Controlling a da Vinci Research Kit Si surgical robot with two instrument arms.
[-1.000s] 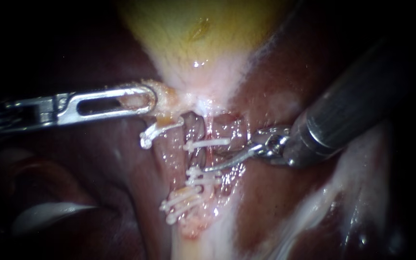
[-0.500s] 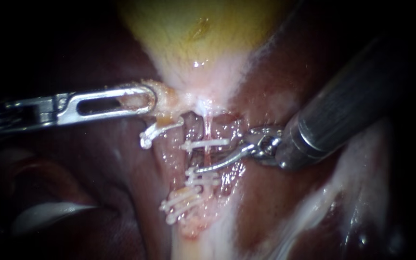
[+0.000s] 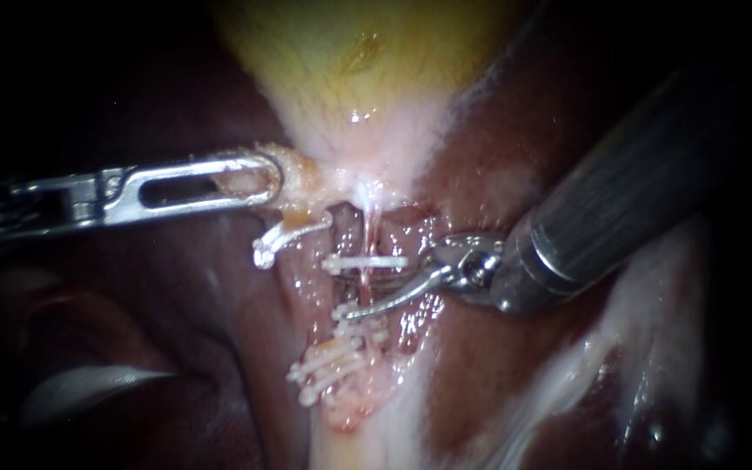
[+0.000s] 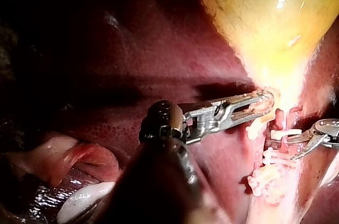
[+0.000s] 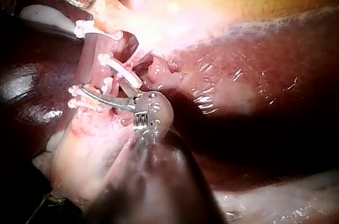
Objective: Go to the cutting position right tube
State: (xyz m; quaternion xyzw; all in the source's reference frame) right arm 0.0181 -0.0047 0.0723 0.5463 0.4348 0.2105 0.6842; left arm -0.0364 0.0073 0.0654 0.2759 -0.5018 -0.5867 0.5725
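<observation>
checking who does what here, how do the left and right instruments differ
The left instrument has broad slotted jaws shut on tissue at the gallbladder neck; the right instrument has thin curved blades, open, at the clipped right tube. The left lies level, the right is slanted. Both are metal.

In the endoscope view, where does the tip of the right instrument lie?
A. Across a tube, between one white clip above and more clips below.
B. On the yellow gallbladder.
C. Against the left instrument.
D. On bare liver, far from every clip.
A: the right instrument lays its curved tip across the tube, just under the upper clip and above the lower clips.
</observation>
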